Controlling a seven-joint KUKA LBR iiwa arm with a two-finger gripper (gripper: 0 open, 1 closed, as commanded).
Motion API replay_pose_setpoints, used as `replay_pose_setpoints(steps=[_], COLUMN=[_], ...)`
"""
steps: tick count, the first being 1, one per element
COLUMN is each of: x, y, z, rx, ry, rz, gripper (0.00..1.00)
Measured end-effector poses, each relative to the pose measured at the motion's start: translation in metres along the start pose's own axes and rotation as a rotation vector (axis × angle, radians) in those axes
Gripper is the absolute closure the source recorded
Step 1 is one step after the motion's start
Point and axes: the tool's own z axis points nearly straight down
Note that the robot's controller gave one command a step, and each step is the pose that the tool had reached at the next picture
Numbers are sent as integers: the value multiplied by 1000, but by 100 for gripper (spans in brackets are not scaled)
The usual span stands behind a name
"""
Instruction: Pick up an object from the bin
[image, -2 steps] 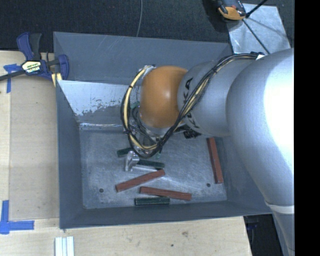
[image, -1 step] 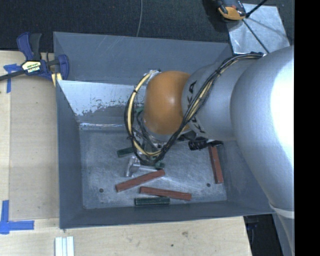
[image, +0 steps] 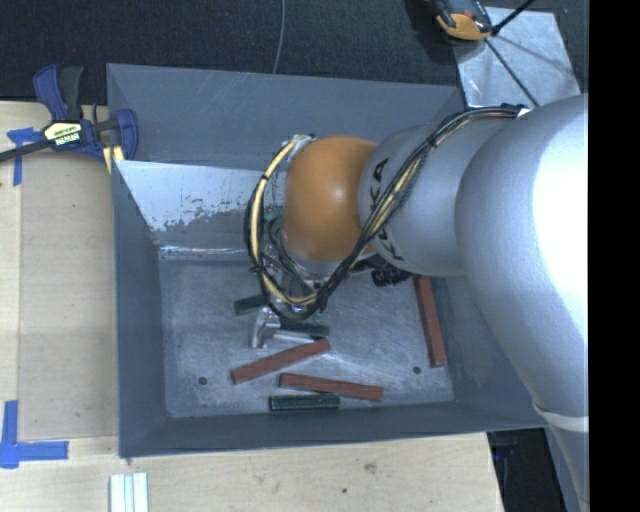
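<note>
My gripper (image: 265, 328) hangs low over the middle of the bin floor, mostly hidden under the arm's orange cover. A short dark green stick (image: 247, 305) lies just to its left, and another dark green piece (image: 310, 329) pokes out on its right. Just below the gripper, a reddish-brown flat stick (image: 281, 362) lies at a slant. Whether anything sits inside the gripper is hidden.
A second reddish-brown stick (image: 331, 387) and a dark green stick (image: 304, 403) lie near the front wall. A third reddish-brown stick (image: 432, 322) lies lengthwise along the right side. The arm covers the bin's right and rear parts.
</note>
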Motion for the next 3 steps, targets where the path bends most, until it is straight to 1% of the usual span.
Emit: replay_pose_setpoints(steps=[1,3], x=[-21,-20], y=[-37,-37], z=[9,7], rx=[-12,-11], ry=[-5,-6], rz=[167,167], gripper=[100,100])
